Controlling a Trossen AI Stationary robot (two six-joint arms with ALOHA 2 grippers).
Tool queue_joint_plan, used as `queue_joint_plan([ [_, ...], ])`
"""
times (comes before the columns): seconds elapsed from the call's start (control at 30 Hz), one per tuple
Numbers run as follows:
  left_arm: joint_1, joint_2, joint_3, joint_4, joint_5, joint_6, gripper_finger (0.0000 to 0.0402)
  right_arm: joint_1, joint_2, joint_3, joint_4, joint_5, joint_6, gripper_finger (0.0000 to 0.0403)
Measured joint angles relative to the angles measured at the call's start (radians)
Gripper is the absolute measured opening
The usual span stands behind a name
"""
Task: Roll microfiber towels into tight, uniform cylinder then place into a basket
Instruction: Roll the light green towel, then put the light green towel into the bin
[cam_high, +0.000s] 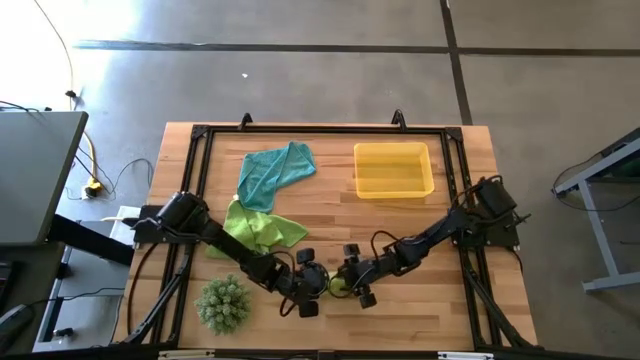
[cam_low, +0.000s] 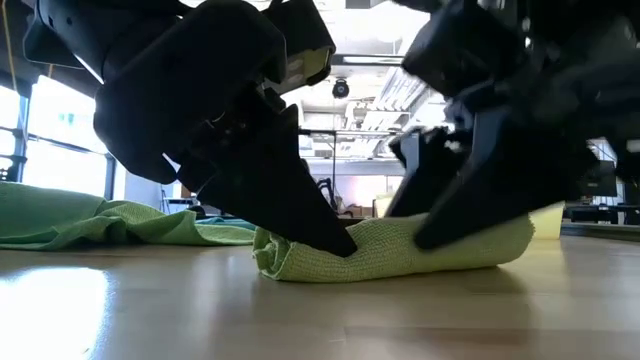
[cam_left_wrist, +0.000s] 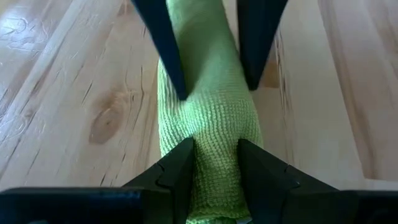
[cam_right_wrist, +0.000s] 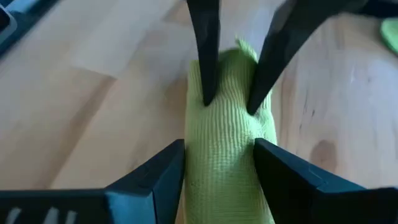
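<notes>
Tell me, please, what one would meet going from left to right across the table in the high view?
Spiky green plant → loose lime-green towel → teal towel → left gripper → rolled lime-green towel → right gripper → yellow basket.

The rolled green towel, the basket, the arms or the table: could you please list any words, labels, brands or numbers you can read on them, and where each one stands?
None: no readable text in any view.
Rolled lime-green towel: plain weave, no tag visible.
Yellow basket: no label.
Left gripper and right gripper: plain dark fingers, no markings.
Table: bare wood.
</notes>
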Motion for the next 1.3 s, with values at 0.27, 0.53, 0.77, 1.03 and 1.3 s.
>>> queue_joint_plan([
  [0.27,-0.002,-0.009,0.0,-0.022,-0.012,-0.049,0.0113,0.0,0.061,0.006,0.001,0.028,0.07,0.0166],
  [0.53,-0.017,-0.078,-0.003,-0.09,0.026,-0.054,0.0113,-0.002,0.06,0.008,-0.057,0.027,0.153,0.0041],
  [0.77,-0.039,-0.168,-0.002,-0.223,0.029,-0.098,0.0113,-0.029,0.01,0.002,-0.107,0.023,0.125,0.0028],
  [1.03,-0.066,-0.226,0.0,-0.278,0.02,-0.13,0.0113,-0.122,-0.276,-0.003,-0.486,0.132,0.046,0.0006],
  [1.3,-0.075,-0.231,-0.001,-0.279,0.008,-0.152,0.0113,-0.258,-0.624,-0.001,-0.894,0.352,-0.009,0.001],
])
